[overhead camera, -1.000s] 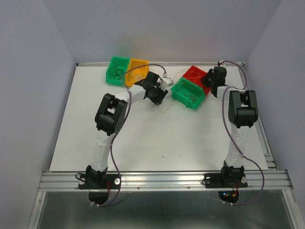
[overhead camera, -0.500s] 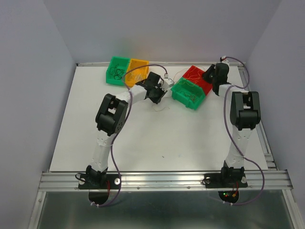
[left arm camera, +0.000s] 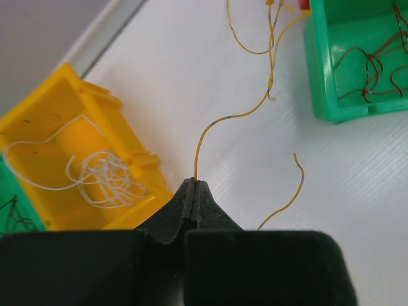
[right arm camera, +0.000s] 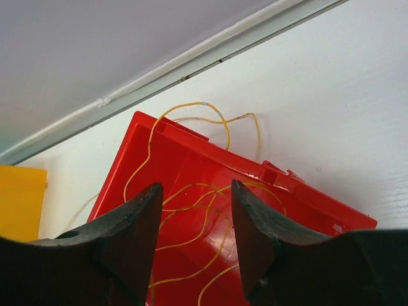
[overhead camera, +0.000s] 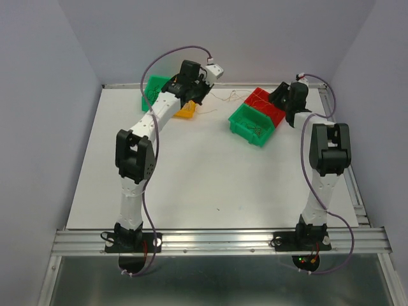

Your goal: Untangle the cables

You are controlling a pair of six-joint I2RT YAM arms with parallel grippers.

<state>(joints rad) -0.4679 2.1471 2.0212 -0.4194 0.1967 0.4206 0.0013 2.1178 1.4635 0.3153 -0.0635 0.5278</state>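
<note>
My left gripper [left arm camera: 194, 185] is shut on the end of a thin yellow cable [left arm camera: 245, 115] that runs away over the table toward the red bin. In the top view the left gripper [overhead camera: 199, 94] is raised over the yellow bin [overhead camera: 186, 112]. A second yellow strand [left arm camera: 290, 191] hangs loose beside it. My right gripper [right arm camera: 194, 191] is open and empty just above the red bin [right arm camera: 185, 159], which holds several yellow cables [right arm camera: 204, 217]. It also shows in the top view [overhead camera: 282, 97].
The yellow bin [left arm camera: 57, 127] holds whitish cables [left arm camera: 105, 172]. A green bin [left arm camera: 357, 95] holds dark brown cables [left arm camera: 373, 57]; it sits in front of the red bin [overhead camera: 264, 102]. Another green bin [overhead camera: 151, 90] stands at the back left. The back rail [right arm camera: 191, 60] runs close behind.
My left arm has lifted and swung back and left, from between the bins to above the yellow bin, drawing the yellow cable out. The right gripper has shifted slightly over the red bin.
</note>
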